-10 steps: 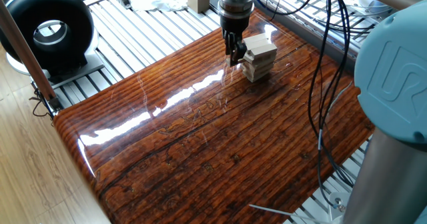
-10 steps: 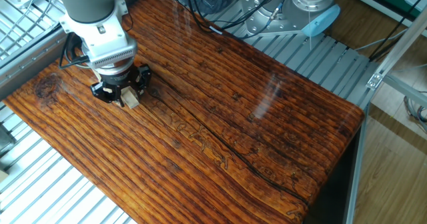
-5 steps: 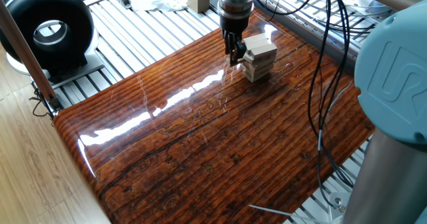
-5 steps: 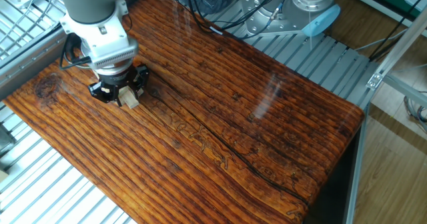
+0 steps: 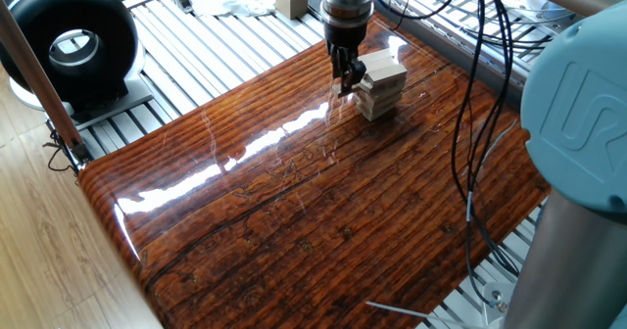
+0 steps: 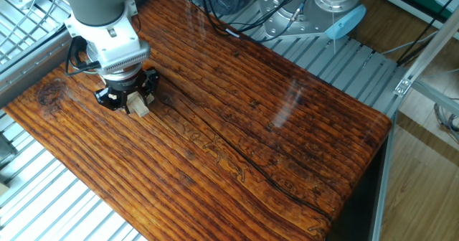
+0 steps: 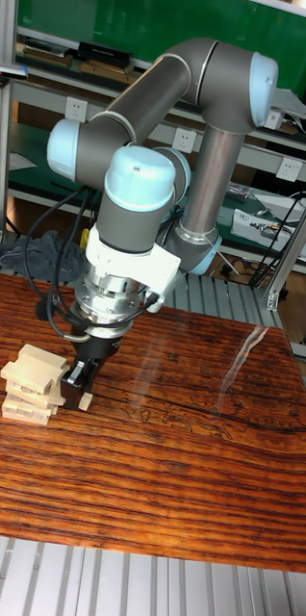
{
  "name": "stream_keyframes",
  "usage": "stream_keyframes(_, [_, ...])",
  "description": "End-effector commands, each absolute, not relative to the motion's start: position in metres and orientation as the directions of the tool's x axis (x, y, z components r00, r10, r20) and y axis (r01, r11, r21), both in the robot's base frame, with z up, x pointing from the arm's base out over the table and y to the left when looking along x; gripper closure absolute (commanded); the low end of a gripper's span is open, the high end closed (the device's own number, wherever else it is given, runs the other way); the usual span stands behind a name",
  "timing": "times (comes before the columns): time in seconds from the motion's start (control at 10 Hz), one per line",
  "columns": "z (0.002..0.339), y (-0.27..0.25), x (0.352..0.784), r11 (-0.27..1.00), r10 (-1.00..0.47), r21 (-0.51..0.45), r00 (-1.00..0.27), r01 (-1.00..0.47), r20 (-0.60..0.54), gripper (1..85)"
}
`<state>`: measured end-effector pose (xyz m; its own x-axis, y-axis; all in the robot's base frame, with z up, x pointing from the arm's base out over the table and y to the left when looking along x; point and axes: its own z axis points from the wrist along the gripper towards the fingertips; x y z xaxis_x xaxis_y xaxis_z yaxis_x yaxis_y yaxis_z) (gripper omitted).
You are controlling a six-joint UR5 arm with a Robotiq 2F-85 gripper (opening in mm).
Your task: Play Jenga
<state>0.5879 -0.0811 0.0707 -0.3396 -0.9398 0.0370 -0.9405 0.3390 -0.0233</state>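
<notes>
Claw (image 7: 76, 383) beside pale, crosswise-stacked wooden Jenga tower (image 7: 33, 385).

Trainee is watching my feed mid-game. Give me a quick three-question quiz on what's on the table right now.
1. True or false: the Jenga tower stands at the middle of the table.
2. The gripper is: A) low, right beside the tower; B) over a black ring; C) raised high above the table.
3. Fill in: the tower's layers look ___ (neat/uneven).

Key: 1 false, it stands near an edge. 2 A. 3 uneven.
</notes>
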Motion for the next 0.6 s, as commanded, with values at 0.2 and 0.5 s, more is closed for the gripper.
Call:
stream_keyframes(0.2, [0.072,-0.068,0.597,0.360,-0.933,-0.035,-0.359,-0.932,-0.026,43.3])
stream_keyframes(0.5, [0.073,-0.064,0.611,0.383,-0.924,-0.078,-0.379,-0.921,-0.062,43.3])
